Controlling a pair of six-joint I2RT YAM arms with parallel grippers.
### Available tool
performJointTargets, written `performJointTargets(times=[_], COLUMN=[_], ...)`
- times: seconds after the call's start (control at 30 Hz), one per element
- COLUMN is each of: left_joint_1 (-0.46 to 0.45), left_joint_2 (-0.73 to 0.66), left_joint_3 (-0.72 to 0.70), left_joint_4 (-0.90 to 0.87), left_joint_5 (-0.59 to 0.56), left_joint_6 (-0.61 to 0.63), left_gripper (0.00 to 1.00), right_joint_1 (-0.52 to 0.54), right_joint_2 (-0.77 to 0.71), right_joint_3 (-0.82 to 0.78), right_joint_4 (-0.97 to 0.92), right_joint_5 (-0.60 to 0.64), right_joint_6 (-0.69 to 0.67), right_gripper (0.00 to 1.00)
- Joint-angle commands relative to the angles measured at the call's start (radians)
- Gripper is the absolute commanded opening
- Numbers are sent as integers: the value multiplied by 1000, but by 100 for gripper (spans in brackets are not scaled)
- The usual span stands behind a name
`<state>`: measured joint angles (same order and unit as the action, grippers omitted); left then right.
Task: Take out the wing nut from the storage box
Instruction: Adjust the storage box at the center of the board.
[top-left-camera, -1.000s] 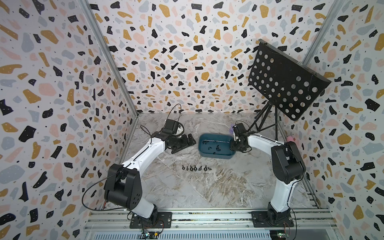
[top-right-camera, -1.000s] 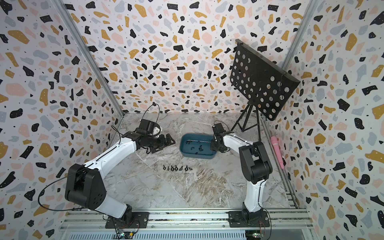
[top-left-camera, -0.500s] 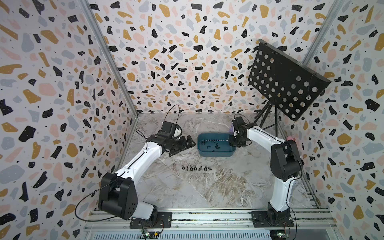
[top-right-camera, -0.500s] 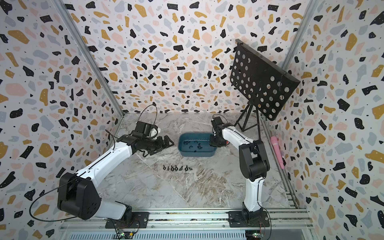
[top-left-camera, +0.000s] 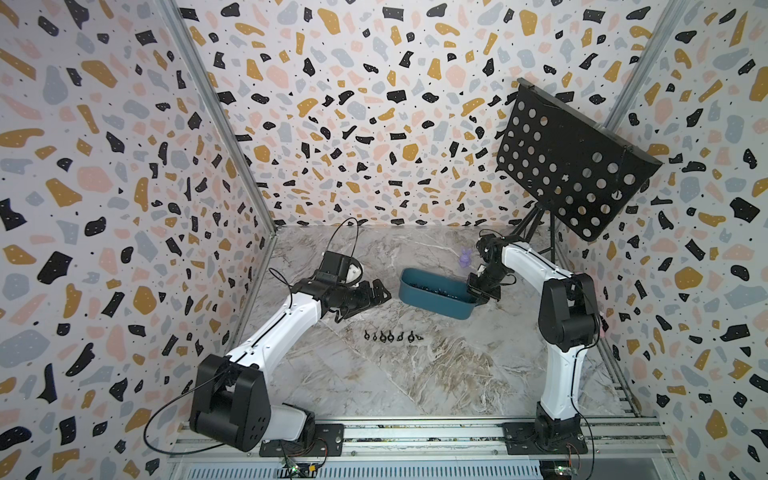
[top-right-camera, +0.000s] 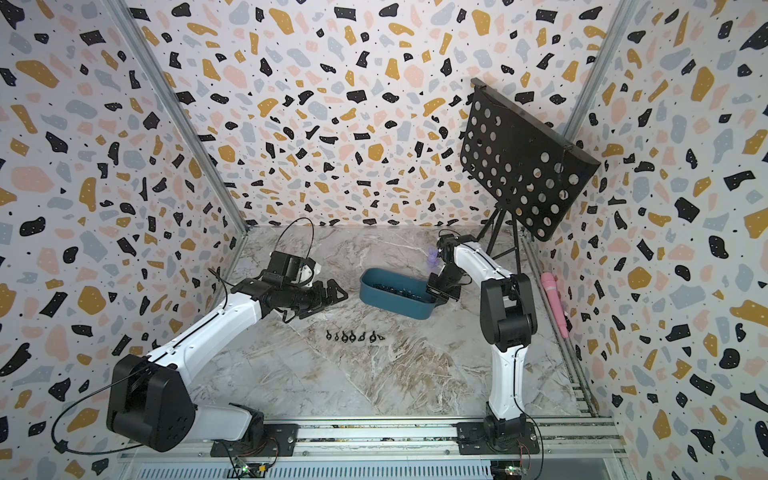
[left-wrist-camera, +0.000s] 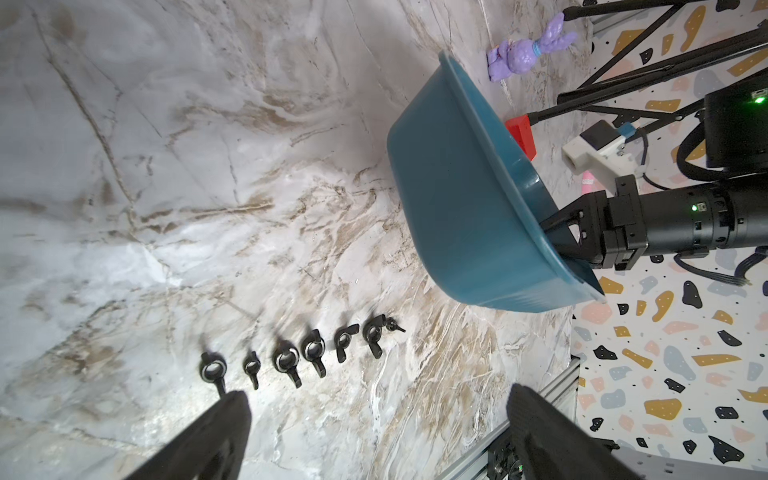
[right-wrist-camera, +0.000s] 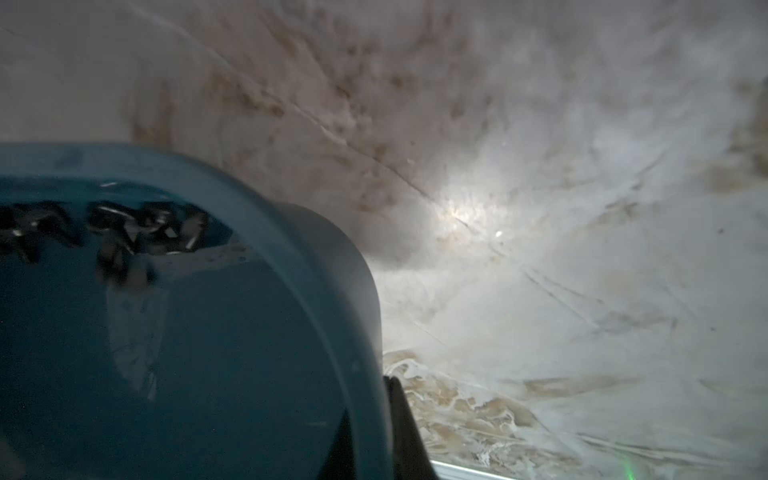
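Right wrist view puts the storage box (right-wrist-camera: 291, 291) close under me. My right pincer (top-left-camera: 477, 291) is clamped on its thin end rim, one finger inside the wall and one outside, and the tub looks tipped up at that held end. Inside, the wing nuts (right-wrist-camera: 124, 232) lie heaped against one wall (blurred, so I cannot count them).

In a top view the box lies between one and two o'clock from the row of nuts (top-left-camera: 390, 336) already set out on the table (top-left-camera: 436, 374). My left pincer (top-left-camera: 370, 301) hangs at nine o'clock of the box, just beside it, with jaws wide apart and empty.

I judge the nuts to be small, hard and light, and apt to slide on smooth plastic and tangle wing in wing. I would pinch one across its two wings, or across the round body, from above and at the heap's edge. The tub seems stiff but light, so my hold on its rim should keep it steady.
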<state>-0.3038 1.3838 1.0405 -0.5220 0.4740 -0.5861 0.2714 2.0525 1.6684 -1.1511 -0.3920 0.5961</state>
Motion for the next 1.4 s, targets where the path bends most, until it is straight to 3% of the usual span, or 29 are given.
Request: performJointTargets(times=[0.0,0.33,0.67,0.9,1.2,1.37], left_joint_1=[3,3,3,3,3,3], left_joint_2=[-24,-12,-30,-43,-66,-72], left_joint_3=[-5,2,42,48,44,39], left_joint_4=[34,32,0,-6,-18,-23], left_joint_5=[17,23,-13,-23,-24,-34], left_joint_6=[17,6,0,-3,-10,-4], left_gripper=[100,100,100,100,100,100], right_joint_1=[5,4,6,6,6,6], right_joint_2=[-40,-114,-306,-341,-302,-307], right_joint_3=[14,-31,-358,-508,-523,-550], right_joint_4=[-51,80,490,679,702,717], right_joint_5=[-45,181,365,367,344,325], right_joint_6=[17,-25,-22,-65,-75,-85], right_gripper=[0,0,0,0,0,18])
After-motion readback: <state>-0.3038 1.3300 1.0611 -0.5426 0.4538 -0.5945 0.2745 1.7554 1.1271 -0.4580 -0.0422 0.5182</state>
